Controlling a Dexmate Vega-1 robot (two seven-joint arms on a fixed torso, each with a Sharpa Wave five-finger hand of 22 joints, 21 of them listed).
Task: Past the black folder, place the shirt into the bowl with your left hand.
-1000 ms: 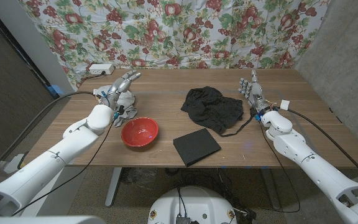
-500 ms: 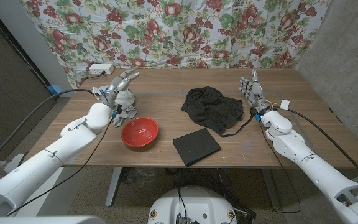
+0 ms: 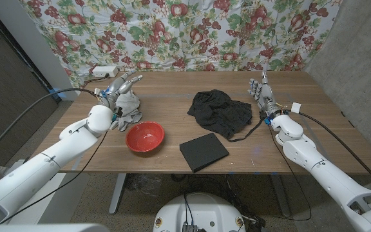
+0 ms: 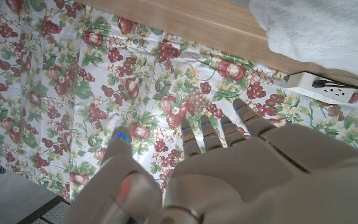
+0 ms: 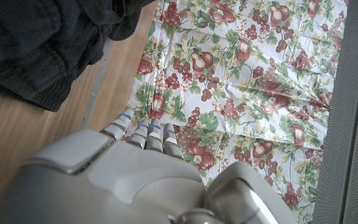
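Fingers spread, the left hand (image 3: 122, 87) hovers over the grey cloth (image 3: 128, 108) at the table's (image 3: 172, 84) far left corner, holding nothing that I can see. That looks like a reach still short of a grasp, though which garment counts as the shirt is a fair question: the black shirt (image 3: 221, 111) lies crumpled mid-table, just beyond the black folder (image 3: 203, 151), which fits "past the folder" far better than the grey heap does. The red bowl (image 3: 145, 136) sits near the front edge, left of the folder and just in front of the grey cloth, so either garment needs only a short carry.

Over on the other side, the right hand (image 3: 261, 92) hovers edge-on beside the black shirt, fingers level towards the curtain and slightly apart, idle, presumably parked to keep out of the left arm's way.

From the left wrist, the grey cloth's (image 4: 328, 31) pale weave shows close against the table edge, with a white power strip (image 4: 322, 87) behind it, detail the head view barely gives. From the right wrist, the black shirt's (image 5: 48, 43) folds lie right by that hand's fingers (image 5: 143, 134), nearer than the head view suggests.
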